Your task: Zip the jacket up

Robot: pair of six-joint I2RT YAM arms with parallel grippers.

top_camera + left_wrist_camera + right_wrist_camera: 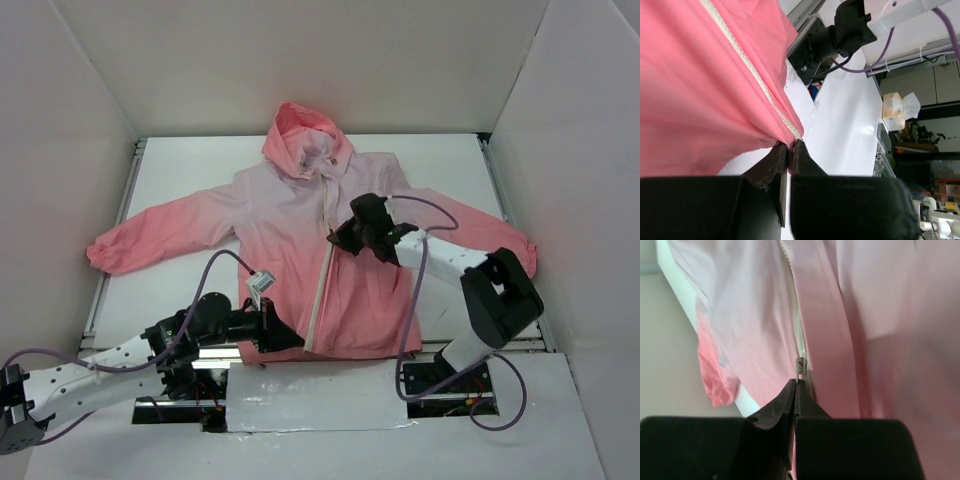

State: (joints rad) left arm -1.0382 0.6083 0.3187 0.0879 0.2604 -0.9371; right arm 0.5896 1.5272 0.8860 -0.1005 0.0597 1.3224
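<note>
Lying flat in the centre of the top view, one jacket (pixel 300 225) spreads its two sleeves across the white table (pixel 190 165), hood toward the upper edge. Two grippers are on it. The left gripper (pixel 288 338), at lower centre, is clenched on the coral hem at the foot of the single zipper (pixel 321 290); its wrist view shows the fabric pinched between the fingertips (pixel 774 161). The right gripper (pixel 337 240), mid-frame, is clamped on the zipper pull (pixel 800 365), whose tab vanishes between its tips. Blur hides whether the teeth above the pull are joined. The right arm covers part of the sleeve at frame right.
</note>
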